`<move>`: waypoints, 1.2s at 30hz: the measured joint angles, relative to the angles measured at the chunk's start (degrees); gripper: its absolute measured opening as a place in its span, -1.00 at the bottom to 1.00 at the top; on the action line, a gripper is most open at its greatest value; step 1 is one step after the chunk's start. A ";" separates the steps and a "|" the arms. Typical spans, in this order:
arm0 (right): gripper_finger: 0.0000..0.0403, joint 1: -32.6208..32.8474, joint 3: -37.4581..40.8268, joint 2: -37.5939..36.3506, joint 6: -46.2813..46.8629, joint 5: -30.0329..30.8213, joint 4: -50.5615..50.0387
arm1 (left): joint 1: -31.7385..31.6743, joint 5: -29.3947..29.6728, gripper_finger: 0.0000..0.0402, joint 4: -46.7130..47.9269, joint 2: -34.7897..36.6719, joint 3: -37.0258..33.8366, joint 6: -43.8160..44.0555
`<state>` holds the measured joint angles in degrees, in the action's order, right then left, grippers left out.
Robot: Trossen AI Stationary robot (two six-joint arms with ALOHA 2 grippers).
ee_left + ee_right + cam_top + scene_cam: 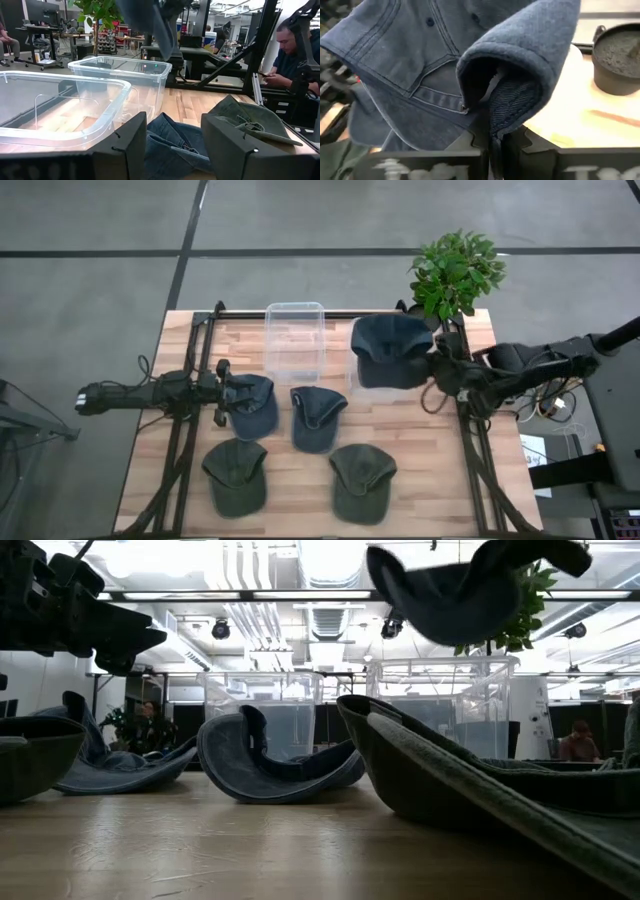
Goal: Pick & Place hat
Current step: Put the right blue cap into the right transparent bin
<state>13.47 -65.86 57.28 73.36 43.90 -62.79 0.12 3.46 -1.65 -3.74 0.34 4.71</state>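
A dark blue cap [390,350] is held clear of the table, pinched in the closed right gripper [492,137] above the right clear plastic bin [122,75]. The left gripper [222,390] is partly open over a blue denim cap [252,405] on the wooden table [420,460].

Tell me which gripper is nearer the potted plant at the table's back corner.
Right. The right gripper holds a dark blue cap in the air just in front of the potted plant. The left gripper is across the table, fingers open over another blue cap.
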 joint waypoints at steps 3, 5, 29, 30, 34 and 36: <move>-0.94 -2.68 0.08 2.42 0.29 -0.20 1.01 | 0.02 0.00 -0.10 0.00 0.01 0.00 0.19; -0.94 -4.33 0.10 3.78 1.42 0.00 0.94 | 0.01 0.01 -0.10 -0.03 -0.01 0.00 0.62; -0.94 -11.40 4.29 11.56 14.08 -4.98 0.57 | 0.01 0.02 -0.10 -0.09 0.00 0.00 1.09; -0.94 -11.89 4.27 12.06 13.74 -5.72 0.58 | 0.02 0.02 -0.10 -0.09 0.00 0.00 1.07; -0.94 -13.29 4.27 13.74 12.79 -7.36 0.61 | 0.02 0.00 -0.10 -0.09 0.02 0.00 1.07; -0.94 -13.49 4.27 14.23 12.74 -7.50 0.59 | 0.02 0.00 -0.10 -0.09 0.01 0.00 1.05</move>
<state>-0.02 -61.58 71.51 86.10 36.40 -62.19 0.14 3.46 -1.74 -3.73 0.34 5.76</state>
